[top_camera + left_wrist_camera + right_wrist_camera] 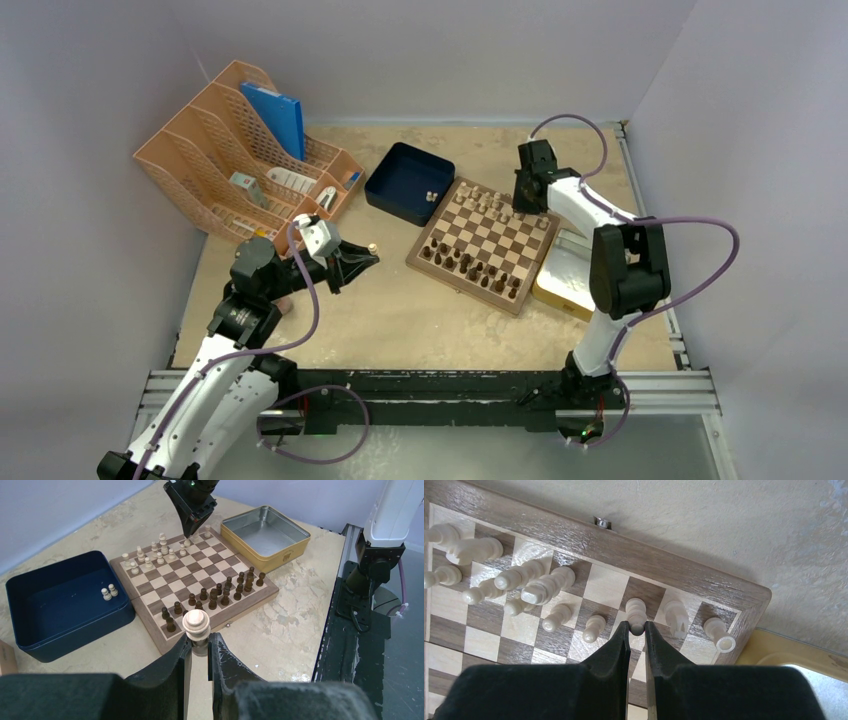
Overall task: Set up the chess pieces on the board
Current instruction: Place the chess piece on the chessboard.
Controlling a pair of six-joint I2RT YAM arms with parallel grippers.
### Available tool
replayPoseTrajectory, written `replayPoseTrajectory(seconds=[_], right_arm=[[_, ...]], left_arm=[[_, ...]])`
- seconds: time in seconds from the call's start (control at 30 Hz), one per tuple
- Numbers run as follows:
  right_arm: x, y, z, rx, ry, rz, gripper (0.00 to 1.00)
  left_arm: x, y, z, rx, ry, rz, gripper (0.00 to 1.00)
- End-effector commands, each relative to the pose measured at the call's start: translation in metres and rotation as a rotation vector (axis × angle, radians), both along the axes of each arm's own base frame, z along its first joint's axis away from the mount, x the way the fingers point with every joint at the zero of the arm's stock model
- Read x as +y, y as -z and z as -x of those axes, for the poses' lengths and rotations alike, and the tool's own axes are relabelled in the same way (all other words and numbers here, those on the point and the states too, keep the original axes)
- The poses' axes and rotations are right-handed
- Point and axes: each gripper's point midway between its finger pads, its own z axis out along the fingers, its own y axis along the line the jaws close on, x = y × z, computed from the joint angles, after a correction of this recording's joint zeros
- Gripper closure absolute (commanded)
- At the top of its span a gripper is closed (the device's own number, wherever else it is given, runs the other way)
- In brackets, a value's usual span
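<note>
Over the desk [400, 320] left of the chessboard [493, 240], the left jaws pinched a cream queen [196, 624]; the right jaws gripped another cream piece [636, 611] standing on its far row, near a corner.

Noted dark brown and cream checks inside a brown rim on the board [484, 243], pale cream on the chess pieces [160, 558] and dark brown on the opposing pieces [213, 600]. Logged dark blue for the square tray [75, 635], yellow outside and shiny silver inside for the tin [260, 560], mottled beige for the table [400, 310], perforated peach for the file rack [190, 165]. Marked the left gripper [200, 647] and right gripper [637, 628] black.
</note>
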Motion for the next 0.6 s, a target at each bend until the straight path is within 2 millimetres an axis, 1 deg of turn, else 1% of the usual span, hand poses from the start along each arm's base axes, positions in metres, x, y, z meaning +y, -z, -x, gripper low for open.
replayPoseTrajectory(seconds=[0.0,0.07,0.17,0.3,0.47,0.57], right_arm=[[-0.009,0.0039,0.0024,0.016,0.031,0.032,0.96],[-0.0124,0.0044,0.0017,0.015,0.044,0.047,0.96],[-0.012,0.0068,0.0016,0.02,0.042,0.044,0.95],[-0.0111,0.0095,0.0011,0.026,0.037,0.044,0.91],[-0.0116,0.0125,0.0015,0.032,0.038,0.045,0.88],[-0.0104,0.0128,0.0004,0.03,0.034,0.044,0.84]], left_arm=[[-0.0015,-0.007,0.0006,-0.047,0.012,0.005,1.0],[-0.0018,-0.0067,0.0009,-0.044,0.015,0.005,1.0],[-0.0019,-0.0067,0.0011,-0.044,0.016,0.005,1.0],[-0.0019,-0.0063,0.0011,-0.041,0.015,0.005,1.0],[-0.0021,-0.0062,0.0009,-0.04,0.016,0.006,1.0],[-0.0023,-0.0062,0.0008,-0.038,0.017,0.007,1.0]])
